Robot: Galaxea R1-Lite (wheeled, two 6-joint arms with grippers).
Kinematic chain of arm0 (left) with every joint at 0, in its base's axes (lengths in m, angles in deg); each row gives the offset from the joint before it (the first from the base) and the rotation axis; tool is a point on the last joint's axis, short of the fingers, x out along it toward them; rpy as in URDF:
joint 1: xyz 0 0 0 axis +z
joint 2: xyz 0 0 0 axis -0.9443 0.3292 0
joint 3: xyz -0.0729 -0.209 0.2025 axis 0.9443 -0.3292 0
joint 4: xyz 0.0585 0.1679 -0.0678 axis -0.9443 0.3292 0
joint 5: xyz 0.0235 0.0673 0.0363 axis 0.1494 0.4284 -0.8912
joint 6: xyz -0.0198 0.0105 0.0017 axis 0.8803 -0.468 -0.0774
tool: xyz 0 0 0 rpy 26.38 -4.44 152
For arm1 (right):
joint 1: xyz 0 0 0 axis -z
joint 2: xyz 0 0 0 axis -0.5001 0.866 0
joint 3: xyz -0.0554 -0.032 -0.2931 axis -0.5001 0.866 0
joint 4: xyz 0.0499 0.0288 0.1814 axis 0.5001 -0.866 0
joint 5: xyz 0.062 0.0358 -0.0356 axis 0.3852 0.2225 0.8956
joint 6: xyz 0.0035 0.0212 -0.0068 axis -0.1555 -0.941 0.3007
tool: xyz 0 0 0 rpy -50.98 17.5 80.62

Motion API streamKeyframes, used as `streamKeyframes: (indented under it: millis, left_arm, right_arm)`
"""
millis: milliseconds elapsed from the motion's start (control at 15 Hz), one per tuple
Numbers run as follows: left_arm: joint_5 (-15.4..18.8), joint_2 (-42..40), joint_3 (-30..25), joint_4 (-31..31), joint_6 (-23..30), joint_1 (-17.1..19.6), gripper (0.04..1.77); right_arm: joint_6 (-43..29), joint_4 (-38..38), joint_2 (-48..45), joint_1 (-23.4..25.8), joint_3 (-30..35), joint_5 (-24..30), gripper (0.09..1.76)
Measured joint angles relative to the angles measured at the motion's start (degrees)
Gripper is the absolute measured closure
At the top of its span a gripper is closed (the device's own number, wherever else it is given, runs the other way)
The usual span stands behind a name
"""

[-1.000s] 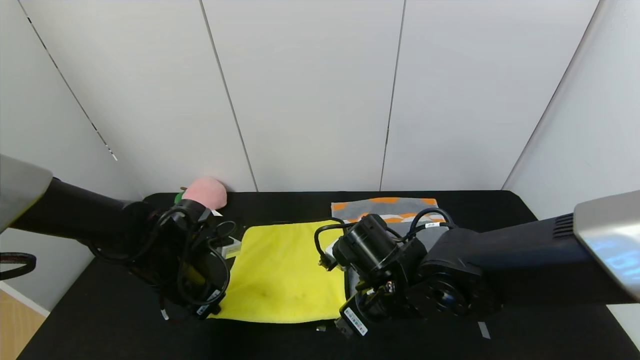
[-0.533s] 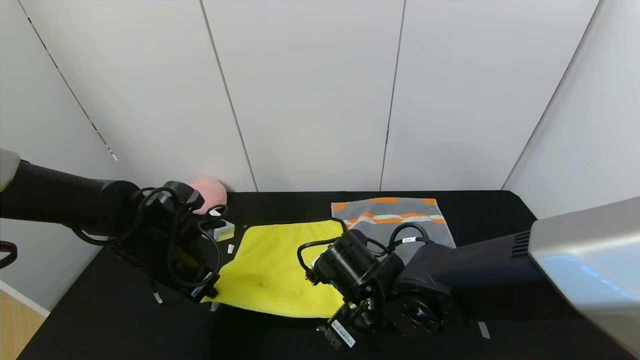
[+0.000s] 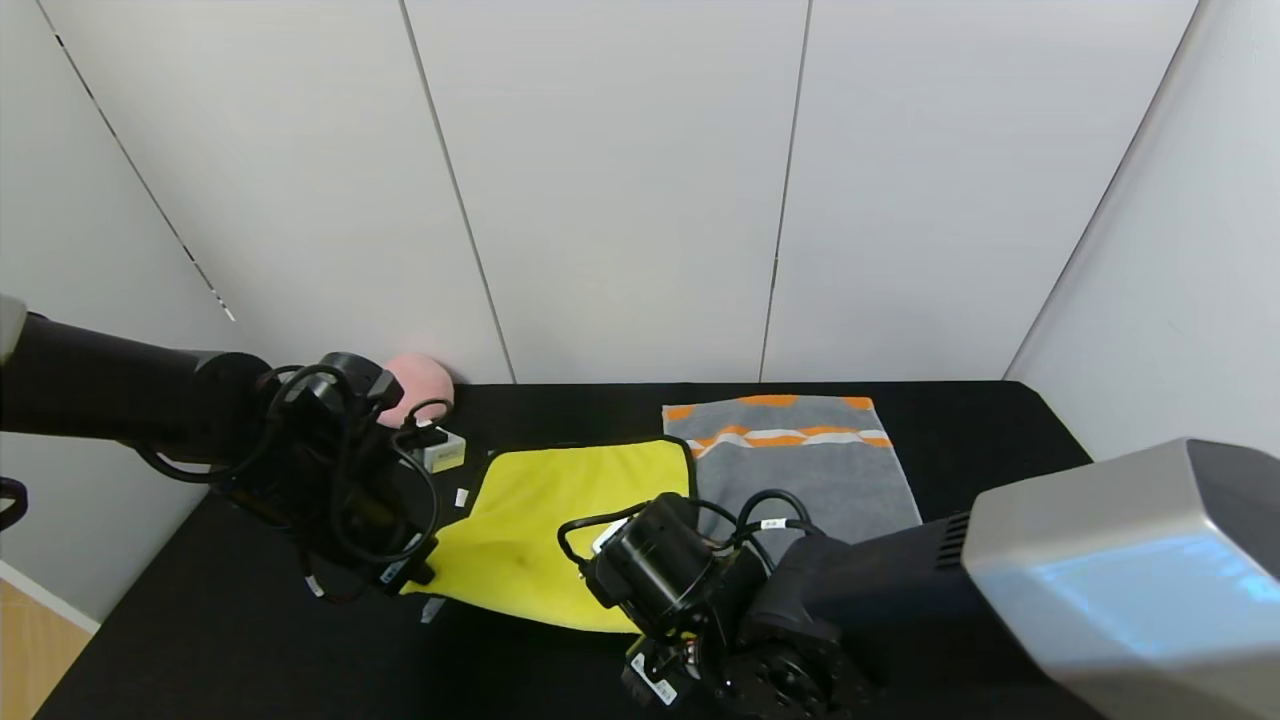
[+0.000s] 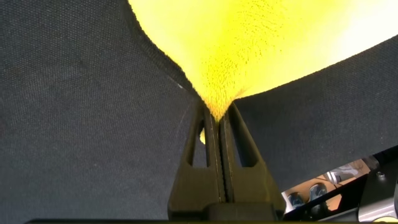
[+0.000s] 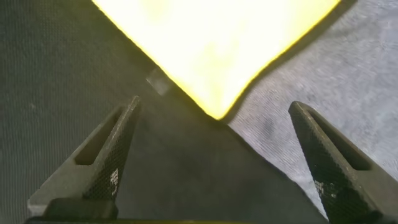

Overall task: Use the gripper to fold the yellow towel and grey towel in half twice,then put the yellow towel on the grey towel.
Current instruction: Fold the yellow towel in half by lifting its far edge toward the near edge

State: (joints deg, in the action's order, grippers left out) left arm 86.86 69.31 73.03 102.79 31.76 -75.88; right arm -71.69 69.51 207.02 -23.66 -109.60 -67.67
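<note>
The yellow towel (image 3: 560, 520) lies on the black bench (image 3: 1000, 430), its near-left corner pinched between the closed fingers of the left gripper (image 4: 217, 121), as the left wrist view shows: the cloth narrows to a point and disappears between the two fingers. In the head view that gripper (image 3: 415, 578) is largely masked by the arm's own wrist housing and cable loops, so the grasp cannot be made out there. The right gripper (image 5: 214, 112) stands open, its two fingers spread wide on either side of the towel's near-right corner and apart from the cloth; in the head view its fingers are hidden under the right arm's black wrist, which also covers the towel's near-right portion. The yellow towel's left edge is drawn toward the left gripper, so the cloth lies skewed rather than square. The grey towel (image 3: 800, 460) lies flat just to the right of the yellow one, touching or slightly underlying its right edge, with the orange and white stripes at its far end; its near end is cut off by the right arm. Behind the left arm, near the wall, sit a pink rounded object (image 3: 420, 380), partly hidden, and a small pale box (image 3: 440, 452). Small white scraps (image 3: 432, 608) lie on the bench beside the towel's left edge.
</note>
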Motion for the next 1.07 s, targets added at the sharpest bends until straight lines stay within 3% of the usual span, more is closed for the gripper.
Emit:
streamKeyframes:
  millis: [600, 1067]
  left_arm:
    - [0.0, 0.4, 0.2, 0.0, 0.0, 0.0, 1.7]
    - [0.0, 0.3, 0.2, 0.0, 0.0, 0.1, 1.7]
  right_arm:
    - [-0.2, 8.7, 5.4, -1.1, -1.1, -6.3, 0.13]
    - [-0.2, 8.2, 6.4, -0.2, -2.1, -8.6, 0.13]
